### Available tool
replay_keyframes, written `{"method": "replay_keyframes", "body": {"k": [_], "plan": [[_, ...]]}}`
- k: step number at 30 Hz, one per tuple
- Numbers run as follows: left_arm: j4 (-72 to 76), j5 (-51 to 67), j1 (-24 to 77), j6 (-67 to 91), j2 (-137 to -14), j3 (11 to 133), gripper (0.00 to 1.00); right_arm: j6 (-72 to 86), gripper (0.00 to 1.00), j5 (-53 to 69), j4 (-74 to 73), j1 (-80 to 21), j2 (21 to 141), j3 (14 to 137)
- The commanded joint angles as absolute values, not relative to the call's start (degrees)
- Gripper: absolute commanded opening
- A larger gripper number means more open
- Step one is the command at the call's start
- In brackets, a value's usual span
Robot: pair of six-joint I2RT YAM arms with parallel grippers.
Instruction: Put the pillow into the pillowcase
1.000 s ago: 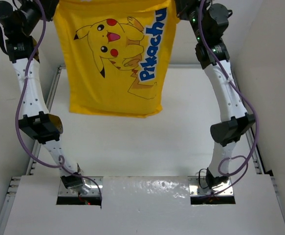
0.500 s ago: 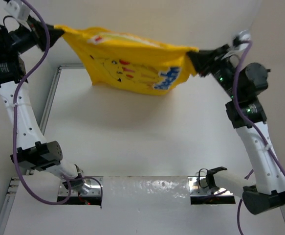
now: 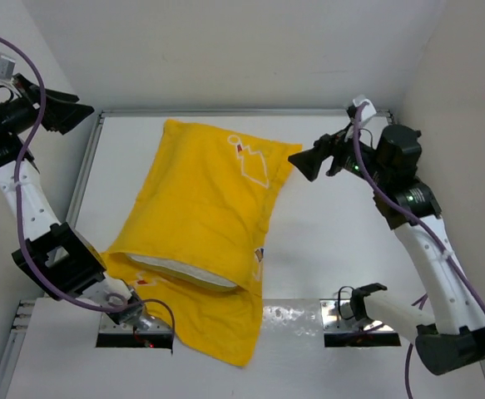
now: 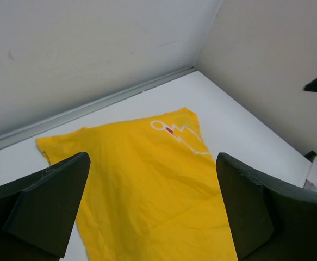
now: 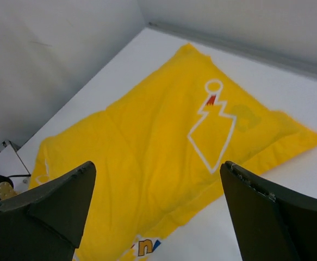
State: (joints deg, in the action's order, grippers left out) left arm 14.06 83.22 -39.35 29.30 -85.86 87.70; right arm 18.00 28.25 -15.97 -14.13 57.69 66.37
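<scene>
The bright yellow pillowcase (image 3: 205, 208) lies flat on the white table, bulging, with a white lightning-shaped print up near its far end. At its near open mouth a white strip of the pillow (image 3: 184, 273) shows inside; the rest of the pillow is hidden by the fabric. A loose yellow flap (image 3: 225, 332) runs on over the table's front edge. My left gripper (image 3: 80, 112) hangs open above the table's far left corner, clear of the cloth. My right gripper (image 3: 302, 165) is open just right of the pillowcase's far right corner. Each wrist view looks down on the pillowcase (image 4: 147, 185) (image 5: 147, 147) between empty open fingers.
White walls close in the table at the back and both sides, with a metal rail (image 3: 225, 112) along the far edge. The arm bases (image 3: 134, 324) (image 3: 360, 320) sit at the near edge; purple cables (image 3: 22, 183) loop along both arms.
Both grippers held the pillowcase up by its corners, then opened. It has dropped onto the table with the pillow inside, and the arms have come down on either side.
</scene>
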Motion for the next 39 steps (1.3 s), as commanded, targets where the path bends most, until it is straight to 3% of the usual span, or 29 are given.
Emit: {"method": "replay_keyframes", "body": {"k": [1,4,8,12,15,16,18,20,21,25,29,33,39], "plan": [[27.64,89.47,-39.38,38.11,-83.85,82.98,1.00,23.89,0.93,25.41,-19.60,-14.50,66.94,62.24],[39.70,88.77,-38.76,47.50,-84.37,76.04,1.00,28.82,0.85,19.53,-18.20,-16.08,72.48,57.49],[57.17,89.56,-35.43,62.53,-87.18,67.44,1.00,32.96,0.90,15.12,-9.86,-21.34,79.26,53.52],[106.21,93.69,-30.59,106.40,-97.80,65.66,1.00,35.15,0.93,16.69,-4.58,-26.71,89.80,56.42],[107.40,93.78,-30.41,108.02,-103.88,65.48,1.00,39.80,0.88,17.31,-1.15,-27.42,99.21,59.32],[107.49,93.78,-30.32,108.54,-105.97,65.83,1.00,42.08,0.74,17.58,-0.36,-27.42,103.67,61.15],[107.49,93.78,-29.71,108.98,-108.09,67.49,1.00,43.06,0.57,18.45,-0.35,-27.42,107.65,64.14],[107.32,93.78,-28.92,108.98,-108.89,69.86,1.00,43.33,0.41,18.81,-1.84,-27.51,112.56,70.29],[107.23,93.87,-28.66,109.51,-109.85,70.66,1.00,43.07,0.40,18.81,-2.89,-27.51,113.89,72.49],[107.05,94.04,-28.04,111.09,-111.44,74.08,1.00,39.47,0.40,14.87,-10.79,-28.21,117.77,83.56],[106.96,94.04,-27.60,113.02,-109.87,77.51,1.00,37.71,0.43,12.58,-11.43,-28.83,115.50,83.50],[107.23,93.87,-26.19,116.19,-103.56,82.86,1.00,36.75,0.54,10.64,-8.09,-28.92,108.56,78.23],[91.87,93.60,-25.93,106.54,-96.77,95.34,1.00,31.03,0.70,7.03,-14.93,-29.00,106.09,81.81]]}}
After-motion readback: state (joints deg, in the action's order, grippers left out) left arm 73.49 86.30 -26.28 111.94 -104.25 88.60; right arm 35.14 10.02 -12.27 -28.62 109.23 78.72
